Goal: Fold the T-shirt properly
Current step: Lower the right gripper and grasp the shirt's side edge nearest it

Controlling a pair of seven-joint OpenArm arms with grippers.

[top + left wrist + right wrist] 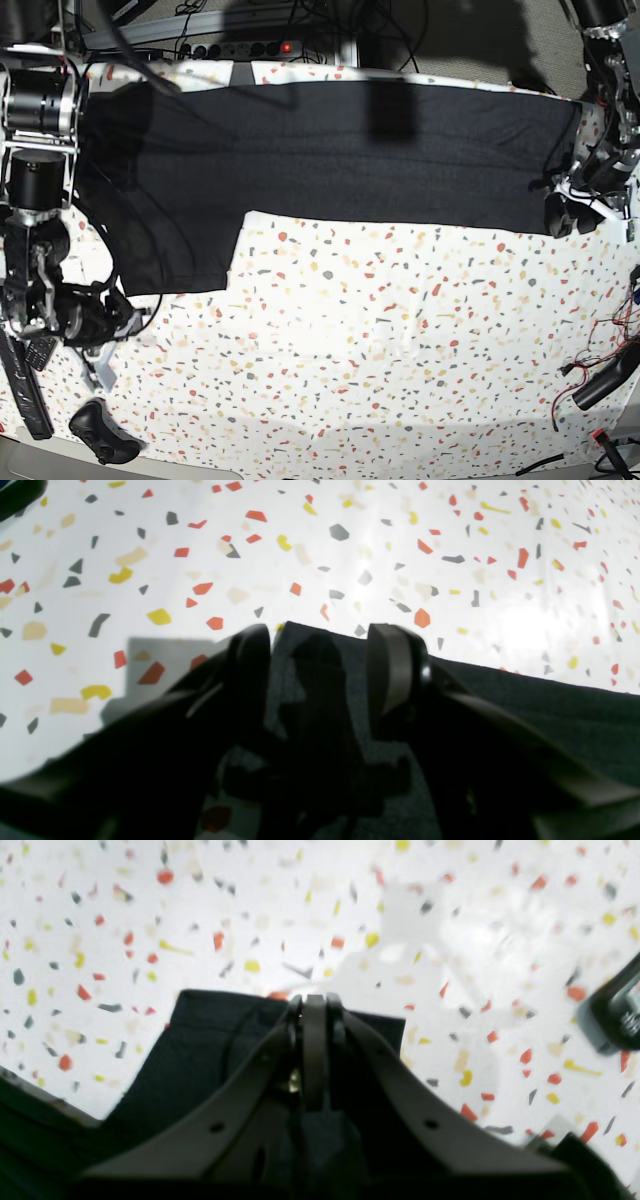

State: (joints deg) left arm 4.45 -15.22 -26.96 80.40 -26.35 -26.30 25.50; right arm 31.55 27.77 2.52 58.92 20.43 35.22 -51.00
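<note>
Black T-shirt (340, 150) across speckled, perhaps terrazzo-print table (380, 340).

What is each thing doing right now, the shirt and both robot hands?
T-shirt: spread flat along the table's far side, plain black side up, one sleeve lying nearer.
Left end effector: open, straddling the shirt's edge.
Right end effector: fingers together, at the sleeve's edge.
Table: speckled white top.

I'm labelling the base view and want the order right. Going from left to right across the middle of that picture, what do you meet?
Right arm's gripper → T-shirt → left arm's gripper, at the shirt's right end.
</note>
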